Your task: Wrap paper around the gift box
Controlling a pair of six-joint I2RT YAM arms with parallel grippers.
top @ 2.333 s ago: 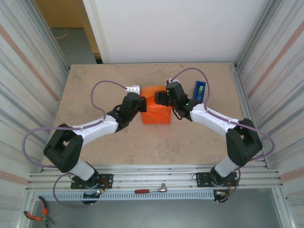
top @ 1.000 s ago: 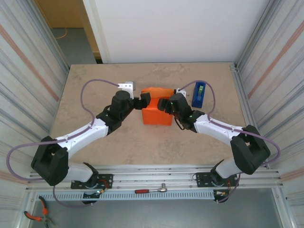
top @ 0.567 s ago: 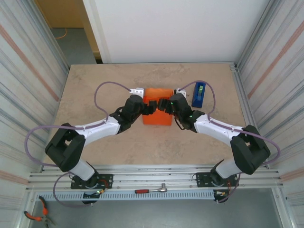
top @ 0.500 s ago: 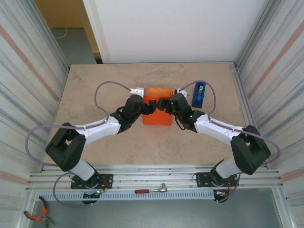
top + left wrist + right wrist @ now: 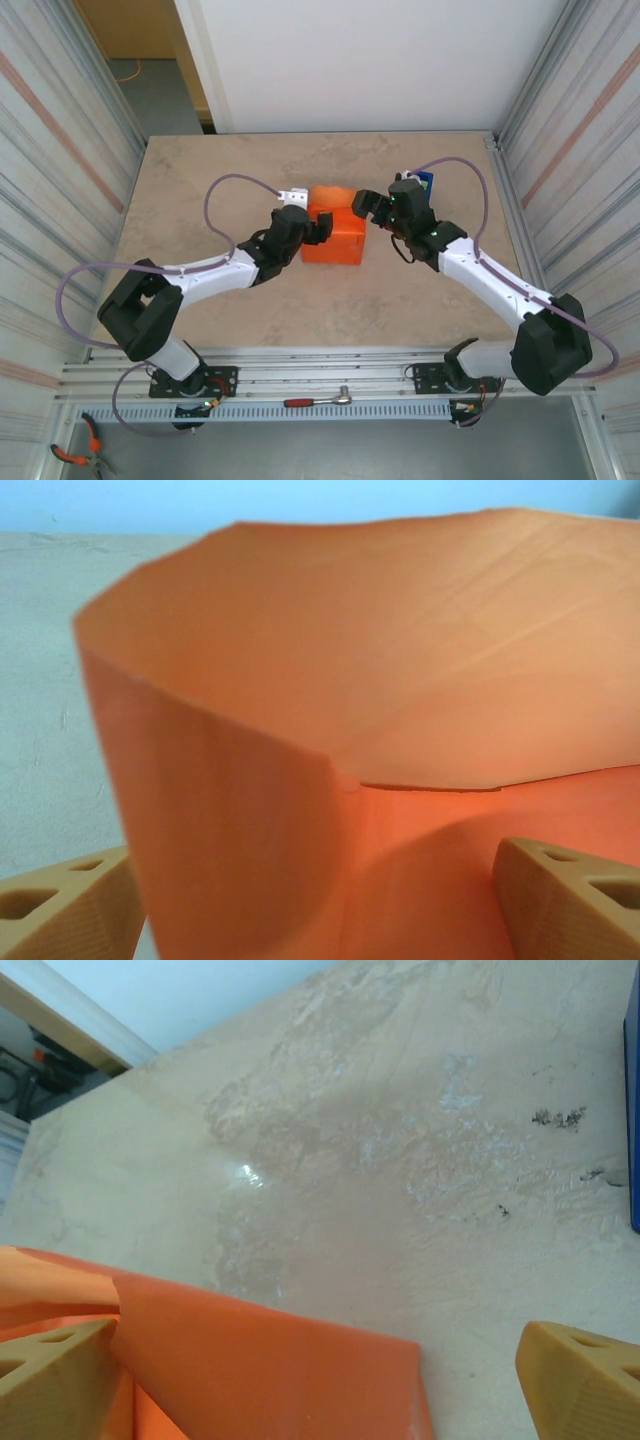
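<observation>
The orange paper (image 5: 335, 245) is folded up into a boxy bundle at the table's middle; the gift box is hidden under it. My left gripper (image 5: 317, 226) rests at the bundle's left top edge, open. In the left wrist view a raised paper (image 5: 330, 680) flap stands between the wide-apart fingertips (image 5: 60, 910) of the left gripper (image 5: 320, 920). My right gripper (image 5: 363, 204) hovers open just off the bundle's back right corner. In the right wrist view the right gripper (image 5: 320, 1385) straddles a flat corner of paper (image 5: 250, 1360), with bare table behind.
A blue tape dispenser (image 5: 427, 182) stands just behind the right wrist, its edge at the frame's right side (image 5: 634, 1110). The beige table (image 5: 200, 170) is walled by corrugated panels left and right. A ratchet (image 5: 318, 400) lies on the front rail.
The right gripper has pulled away from the bundle's right side, rising toward the back right near the dispenser. The left gripper has stayed at the bundle's left edge, shifting only slightly.
</observation>
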